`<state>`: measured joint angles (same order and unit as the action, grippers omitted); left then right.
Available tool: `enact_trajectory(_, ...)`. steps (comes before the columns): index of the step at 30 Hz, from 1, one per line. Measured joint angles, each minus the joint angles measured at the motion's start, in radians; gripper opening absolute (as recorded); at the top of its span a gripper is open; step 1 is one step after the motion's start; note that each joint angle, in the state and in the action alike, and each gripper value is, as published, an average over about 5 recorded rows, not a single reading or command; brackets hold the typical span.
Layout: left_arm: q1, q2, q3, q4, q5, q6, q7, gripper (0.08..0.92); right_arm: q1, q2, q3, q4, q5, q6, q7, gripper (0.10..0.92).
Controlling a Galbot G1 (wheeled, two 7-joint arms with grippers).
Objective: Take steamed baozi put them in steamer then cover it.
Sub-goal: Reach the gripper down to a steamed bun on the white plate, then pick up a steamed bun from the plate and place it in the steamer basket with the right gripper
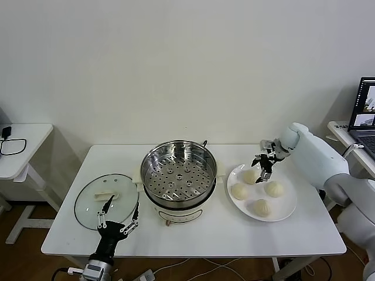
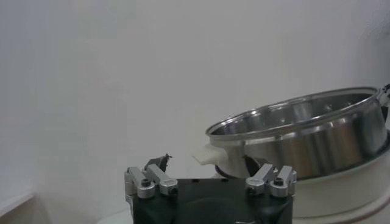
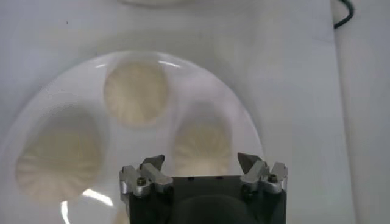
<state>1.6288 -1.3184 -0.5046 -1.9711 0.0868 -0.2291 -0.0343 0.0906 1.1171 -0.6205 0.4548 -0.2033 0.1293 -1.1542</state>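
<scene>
Four cream-white baozi lie on a white plate at the right: the far one, the left one, the right one and the near one. My right gripper is open and hovers just above the far baozi. In the right wrist view my right gripper has one baozi between its spread fingers, apart from them. The open steamer stands mid-table, its perforated tray bare. The glass cover lies flat at the left. My left gripper is open and empty at the cover's near rim.
The left wrist view shows the steamer on its white base, beyond my left gripper. Three more baozi show on the plate. A side table stands at the left and a laptop at the right.
</scene>
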Motion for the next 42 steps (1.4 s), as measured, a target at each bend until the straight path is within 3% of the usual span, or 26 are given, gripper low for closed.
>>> enact_trajectory(13, -0.005, 0.0, 0.002, 0.008, 0.0, -0.003, -0.004, 0.823, -0.007, 0.06, 0.002, -0.078, -0.039, 0.014, 0.044, 0.818)
enact_trajectory(27, -0.004, 0.0, -0.001, 0.004, -0.001, -0.004, -0.007, 0.823, -0.003, 0.063, -0.012, -0.08, -0.043, 0.027, 0.051, 0.661)
enact_trajectory(34, -0.001, 0.0, -0.003, -0.008, -0.001, -0.003, -0.008, 0.823, 0.038, 0.012, -0.064, 0.025, 0.005, 0.055, 0.03, 0.653)
enact_trajectory(42, 0.0, 0.002, -0.003, -0.018, -0.001, -0.003, -0.008, 0.823, 0.167, -0.05, -0.169, 0.261, 0.061, 0.182, 0.006, 0.66)
